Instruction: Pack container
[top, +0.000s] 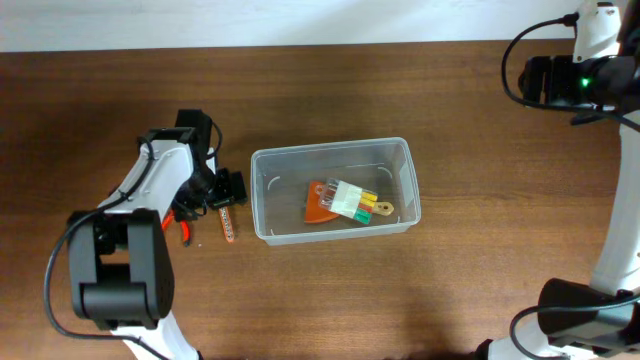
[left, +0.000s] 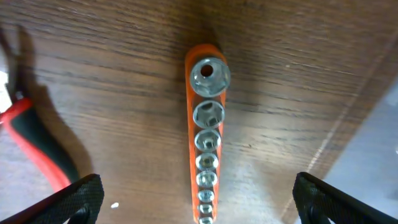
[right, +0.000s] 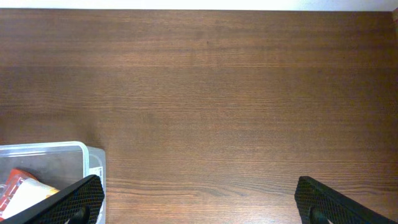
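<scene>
Wood table (top: 450, 290), clear container (top: 258, 200), orange socket rail (left: 207, 134)

The brown wooden table (top: 400, 90) carries the container (top: 285, 195), an orange socket rail (left: 206, 143) and red-handled pliers (top: 185, 229).

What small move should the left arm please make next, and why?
Probably lower the left tool and close it on the orange socket rail: the tool is open, the rail sits centred between its fingers, and it lies on the table outside the container.
</scene>
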